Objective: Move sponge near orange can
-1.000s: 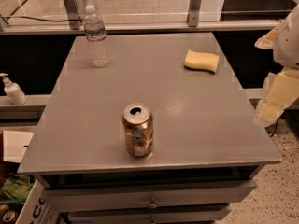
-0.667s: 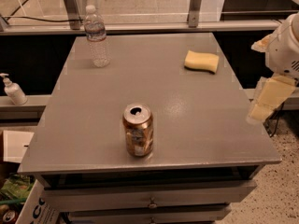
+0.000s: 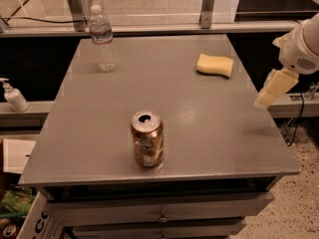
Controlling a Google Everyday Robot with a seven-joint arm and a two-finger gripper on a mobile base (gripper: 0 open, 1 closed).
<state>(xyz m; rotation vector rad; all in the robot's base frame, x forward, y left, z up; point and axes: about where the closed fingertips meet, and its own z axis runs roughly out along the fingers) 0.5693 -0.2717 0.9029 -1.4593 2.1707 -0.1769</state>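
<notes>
The can (image 3: pixel 147 138) stands upright near the front of the table (image 3: pixel 214 133). The sponge (image 3: pixel 215 64) lies well apart from it, back right. The gripper (image 3: pixel 271 89) hangs off the right edge, holding nothing; it is fully open. You're at the approach: next, reach over the sponge.

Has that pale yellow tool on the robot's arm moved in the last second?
Yes. The tool has shifted left and up in view, from beside the table's right edge to overlapping it, nearer the sponge.
</notes>
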